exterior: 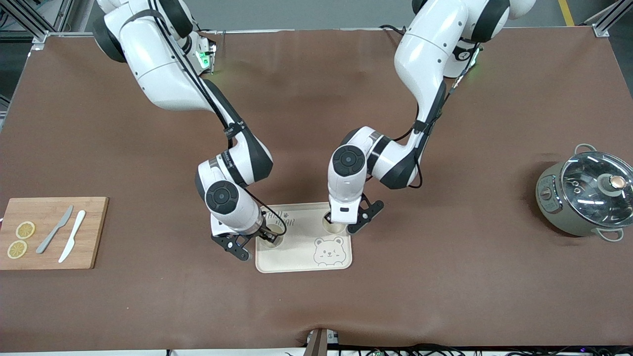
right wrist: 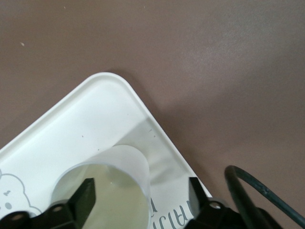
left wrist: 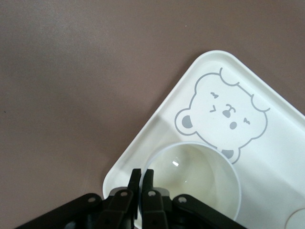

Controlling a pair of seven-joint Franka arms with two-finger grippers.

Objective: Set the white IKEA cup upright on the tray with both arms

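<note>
front view: i see two white cups standing upright on the cream taiji bear tray, which sits mid-worktop, nearer the front camera than both arm bases. the right gripper is down at the cup on the tray's edge toward the right arm's end; the left gripper is at the other cup, on the tray's edge away from the camera. each arm seems to be setting down its own cup.

left wrist view: the left gripper has its fingers together, pinching the cup's rim wall, one finger inside. the cup sits beside the bear-face drawing, mouth up.

right wrist view: the right gripper has its fingers spread wide apart, straddling the rim wall of its cup, which stands free by the tray's corner. i judge that placement done; the left one needs releasing.
</note>
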